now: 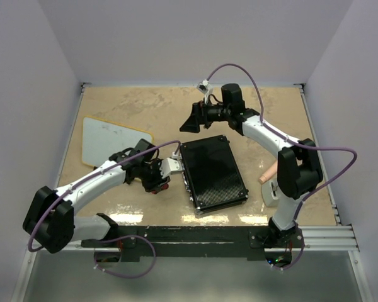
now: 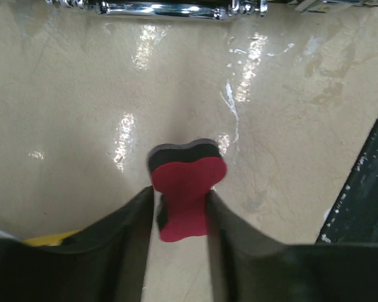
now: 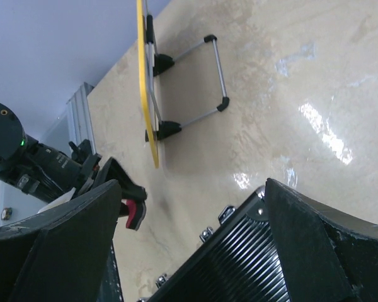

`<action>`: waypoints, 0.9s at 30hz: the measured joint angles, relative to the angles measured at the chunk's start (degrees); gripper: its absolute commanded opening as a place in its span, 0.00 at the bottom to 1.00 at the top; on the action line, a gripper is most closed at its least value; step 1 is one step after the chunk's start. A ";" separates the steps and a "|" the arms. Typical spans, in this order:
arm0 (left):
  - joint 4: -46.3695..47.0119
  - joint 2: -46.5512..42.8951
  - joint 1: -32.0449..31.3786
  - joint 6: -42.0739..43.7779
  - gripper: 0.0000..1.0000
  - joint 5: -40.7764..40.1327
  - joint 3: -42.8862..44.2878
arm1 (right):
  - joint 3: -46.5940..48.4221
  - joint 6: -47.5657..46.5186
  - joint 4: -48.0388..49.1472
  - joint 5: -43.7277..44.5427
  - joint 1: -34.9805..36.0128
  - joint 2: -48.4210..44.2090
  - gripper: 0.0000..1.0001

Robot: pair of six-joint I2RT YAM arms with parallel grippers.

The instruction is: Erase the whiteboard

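Observation:
The whiteboard (image 1: 110, 139) stands at the far left, white with a thin yellow-tan frame; I cannot make out any writing. The right wrist view shows it edge-on (image 3: 147, 75), propped on black feet and a wire stand. My left gripper (image 1: 156, 182) is right of the board and apart from it, low over the table, opening around a red and black eraser (image 2: 188, 182). The eraser also shows in the right wrist view (image 3: 134, 214). My right gripper (image 1: 190, 119) is open and empty, hovering just beyond the far edge of the case.
A black ribbed case (image 1: 213, 173) lies in the middle between the arms; it also shows in the right wrist view (image 3: 239, 267). A pinkish object (image 1: 267, 173) and a white one (image 1: 272, 192) sit by the right arm's base. Walls enclose the table.

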 measured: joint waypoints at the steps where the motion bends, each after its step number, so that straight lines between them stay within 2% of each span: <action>1: 0.74 0.83 -0.63 -0.52 0.54 -1.14 -0.15 | -0.57 -0.17 -0.42 0.02 -0.04 0.00 0.99; 5: 3.85 2.64 -2.16 -2.23 0.73 -4.04 -0.17 | -1.22 -0.68 -1.86 0.07 -0.24 0.00 0.99; 10: 4.50 2.71 -2.58 -3.02 0.75 -5.03 0.26 | -1.22 -1.38 -2.47 -0.04 -0.31 0.02 0.98; 12: 4.52 2.71 -2.58 -3.04 0.70 -5.03 0.66 | -1.22 -1.51 -2.51 -0.22 -0.31 0.02 0.96; 15: 4.63 2.71 -2.58 -3.54 0.63 -5.11 0.79 | -1.22 -1.88 -2.78 -0.39 -0.31 0.02 0.87; 17: 4.76 2.62 -2.58 -3.61 0.63 -5.18 0.79 | -1.22 -2.91 -4.26 -1.01 -0.31 0.02 0.69; 22: 5.73 -0.74 -2.58 -3.67 0.64 -5.20 0.74 | -4.15 -5.44 -8.48 -5.92 -0.31 0.00 0.42; 27: 6.49 -2.21 -2.58 -3.93 0.64 -5.22 0.76 | -10.86 -7.43 -14.51 -10.36 0.79 -0.02 0.25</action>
